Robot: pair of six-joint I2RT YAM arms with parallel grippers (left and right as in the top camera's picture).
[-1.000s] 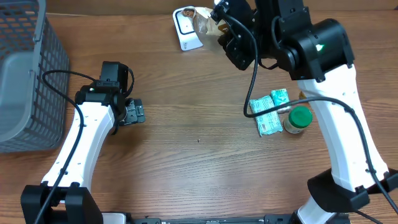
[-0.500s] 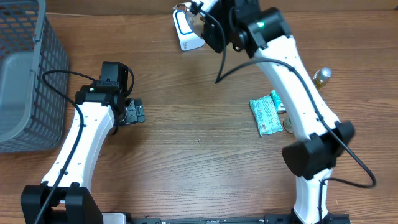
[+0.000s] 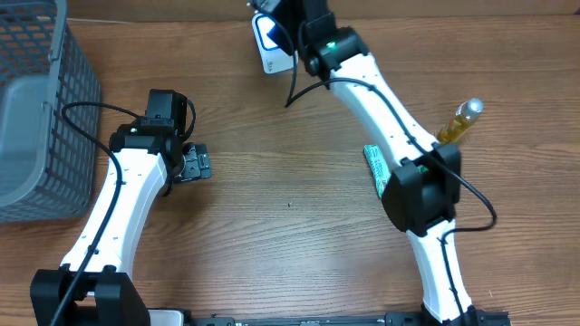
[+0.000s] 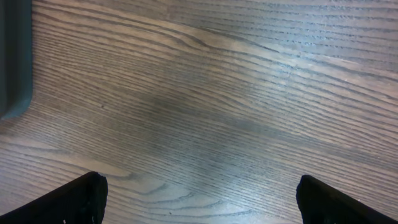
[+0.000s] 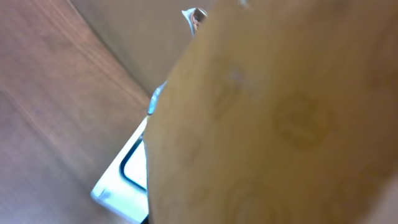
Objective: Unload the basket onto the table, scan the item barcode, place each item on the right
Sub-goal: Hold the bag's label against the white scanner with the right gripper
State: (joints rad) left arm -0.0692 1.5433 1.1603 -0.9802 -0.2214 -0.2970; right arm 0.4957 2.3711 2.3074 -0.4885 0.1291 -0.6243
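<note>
Left gripper (image 3: 196,165) spread wide over bare table (image 3: 290,235), right of grey basket (image 3: 36,109). Right gripper (image 3: 277,13) clamped on tan packet (image 5: 280,124), close against white scanner (image 3: 270,54) at far edge. Green packet (image 3: 373,163) and yellow bottle (image 3: 458,122) further right.

Worktop (image 3: 290,226): brown wood, visible grain, matt. Basket (image 3: 36,109) at the left edge: grey plastic lattice, matt. Scanner (image 3: 270,56) at the far edge: smooth white plastic. Packet (image 3: 373,165): green plastic film. Item (image 5: 280,124): smooth tan surface, blurred; material unclear.
</note>
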